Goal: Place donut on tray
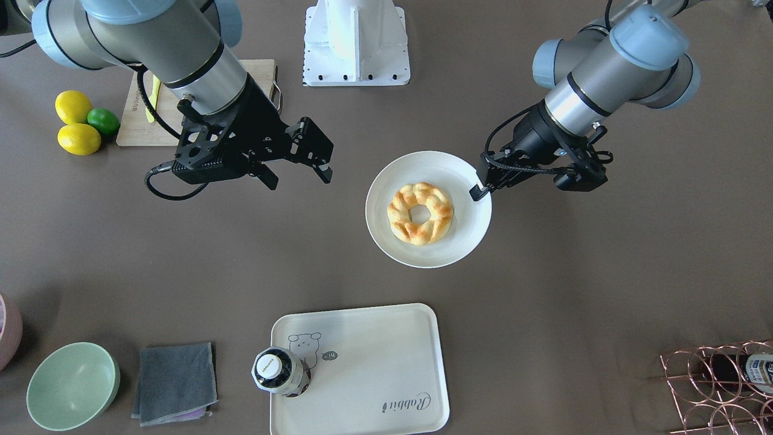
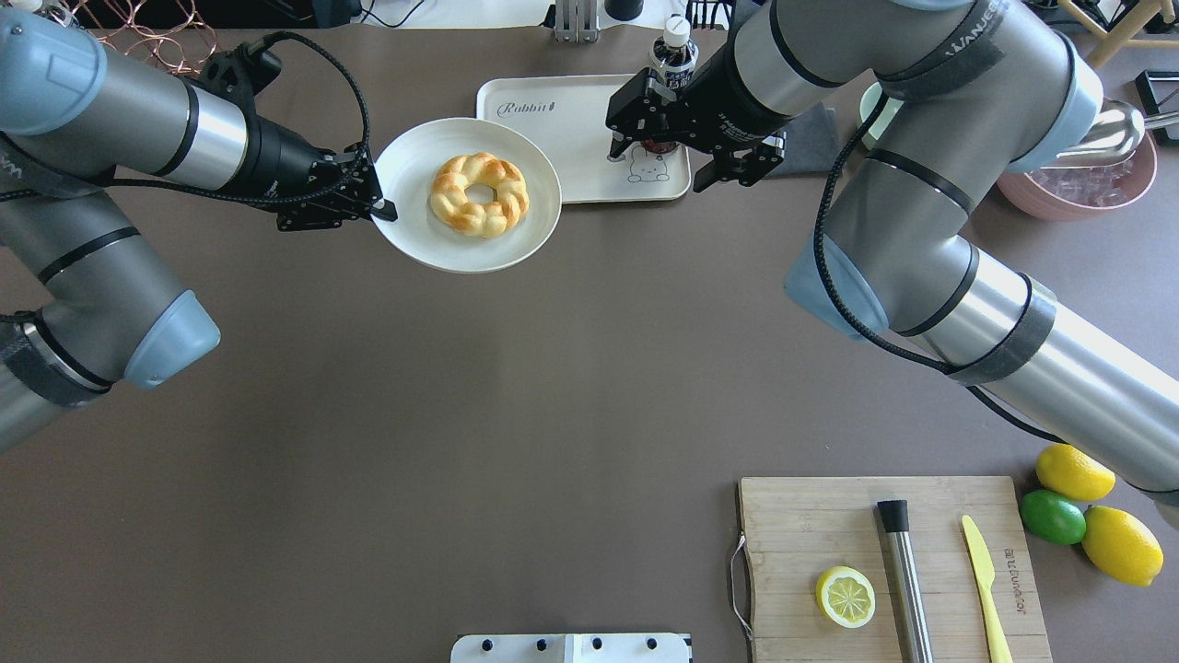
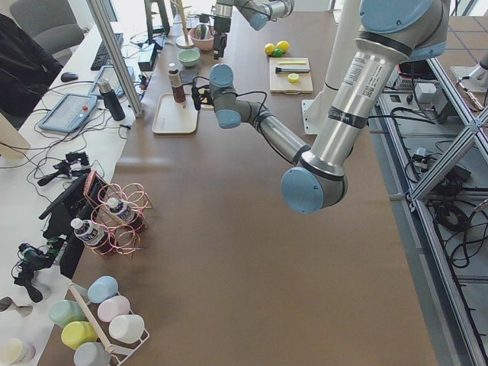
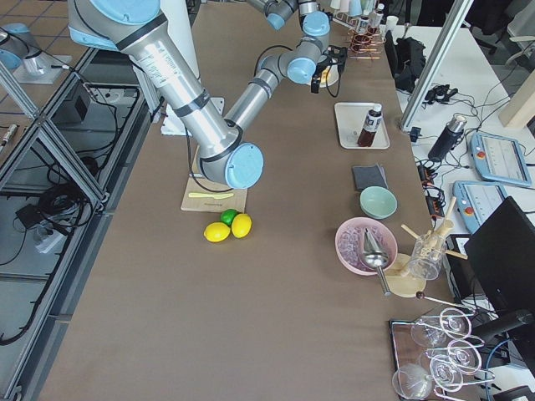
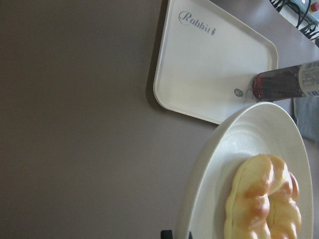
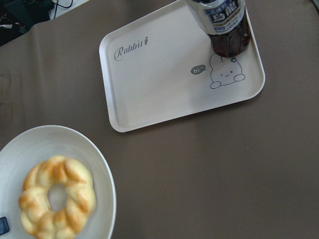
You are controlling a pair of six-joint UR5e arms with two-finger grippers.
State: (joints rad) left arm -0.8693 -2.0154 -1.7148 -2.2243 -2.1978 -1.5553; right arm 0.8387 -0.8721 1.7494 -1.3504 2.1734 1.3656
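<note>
Pinching the rim of the round white plate (image 1: 423, 254) with the left gripper (image 1: 478, 192), jaws shut tight on it. Holding the braided donut (image 1: 420, 212) in the middle of that plate, not on the cream tray (image 1: 374, 362) with the bear drawing, set close to the plate. Bearing a dark drink bottle (image 1: 281, 371) upright on the tray's corner, right by the bear. Spreading the fingers of the right gripper (image 1: 298, 175) wide above the brown table (image 1: 181, 254), beside the plate, with nothing held.

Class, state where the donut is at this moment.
In the overhead view, the donut lies on the plate just left of the tray, the left pincer at its rim.
</note>
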